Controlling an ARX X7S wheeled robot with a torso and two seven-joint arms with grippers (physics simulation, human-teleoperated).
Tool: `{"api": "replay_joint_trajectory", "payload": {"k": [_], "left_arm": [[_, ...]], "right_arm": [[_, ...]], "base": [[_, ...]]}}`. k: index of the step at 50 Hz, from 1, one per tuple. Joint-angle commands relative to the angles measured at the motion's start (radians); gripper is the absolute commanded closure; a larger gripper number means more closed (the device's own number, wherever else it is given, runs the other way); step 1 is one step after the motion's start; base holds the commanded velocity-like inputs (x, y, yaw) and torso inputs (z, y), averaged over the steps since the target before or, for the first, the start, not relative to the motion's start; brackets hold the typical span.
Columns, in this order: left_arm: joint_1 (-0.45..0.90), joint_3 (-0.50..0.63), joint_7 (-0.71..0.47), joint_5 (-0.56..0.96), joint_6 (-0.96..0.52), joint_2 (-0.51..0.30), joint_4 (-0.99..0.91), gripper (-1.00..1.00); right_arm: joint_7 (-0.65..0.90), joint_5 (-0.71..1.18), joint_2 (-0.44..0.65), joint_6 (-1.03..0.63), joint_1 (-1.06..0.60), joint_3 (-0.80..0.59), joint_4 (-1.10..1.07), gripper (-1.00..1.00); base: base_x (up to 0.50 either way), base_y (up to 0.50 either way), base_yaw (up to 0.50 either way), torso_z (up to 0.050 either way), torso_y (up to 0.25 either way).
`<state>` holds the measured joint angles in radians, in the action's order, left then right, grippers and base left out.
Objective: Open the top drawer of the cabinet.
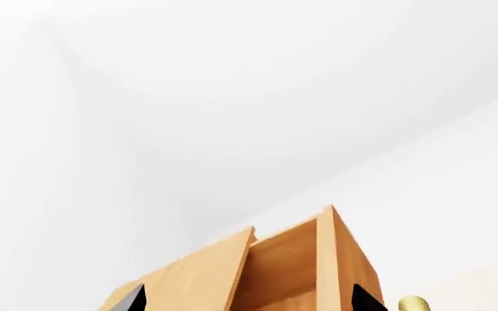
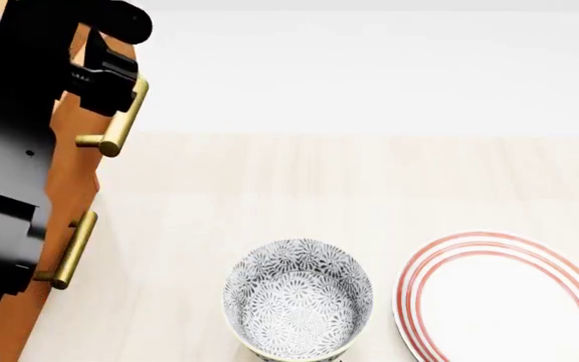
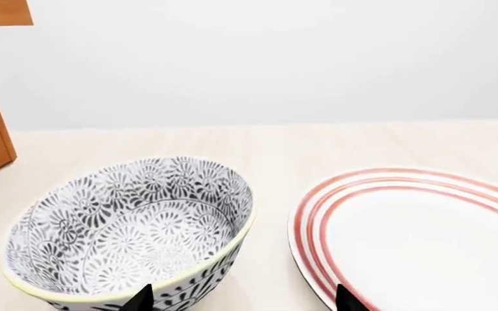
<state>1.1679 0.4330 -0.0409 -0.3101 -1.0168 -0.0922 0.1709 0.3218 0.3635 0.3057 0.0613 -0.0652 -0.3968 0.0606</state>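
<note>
Head view puts the cabinet (image 2: pixel 63 188) at the left edge of the tabletop, its orange-brown front facing right across the table toward the patterned bowl (image 2: pixel 298 298) and the red-ringed plate (image 2: pixel 500 298), which sit at the near edge. Two brass bar handles show on that front. The upper handle (image 2: pixel 124 117) belongs to the top drawer (image 2: pixel 108 56), which appears already drawn out a little past the front below it, and the left wrist view, looking into an open wooden box (image 1: pixel 288 265), agrees. The left gripper (image 2: pixel 103 75) sits right at the far end of that handle, its black fingers open above the drawer, with the bar outside them. The jaws are not pinched on the bar, only beside it.

The handle's long axis runs along the drawer front, far to near, and the drawer travels rightward, away from the left edge. The left arm is much the nearer and already beside the handle, so the pull should go straight right, square to the bar.

The right gripper (image 3: pixel 240 299) hovers over the bowl and plate near the front edge, holding nothing, fingertips set wide apart, well clear of the cabinet.
</note>
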Motion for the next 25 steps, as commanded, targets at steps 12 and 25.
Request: {"api": "replay_joint_trajectory", "payload": {"k": [12,25], "left_arm": [[0.077,-0.085,0.008,0.076,-0.015,0.029,0.149,-1.00],[0.111,-0.118,0.047,0.142,-0.051,0.037,0.213,-1.00]], "right_arm": [[-0.020,-0.012,-0.016,0.002,0.000,0.015,0.001,-1.00],[-0.014,-0.010,-0.012,-0.001,-0.001,0.013,-0.005,-1.00]], "base": [[0.00,0.00,0.00,0.000,0.000],[0.00,0.00,0.00,0.000,0.000]]}}
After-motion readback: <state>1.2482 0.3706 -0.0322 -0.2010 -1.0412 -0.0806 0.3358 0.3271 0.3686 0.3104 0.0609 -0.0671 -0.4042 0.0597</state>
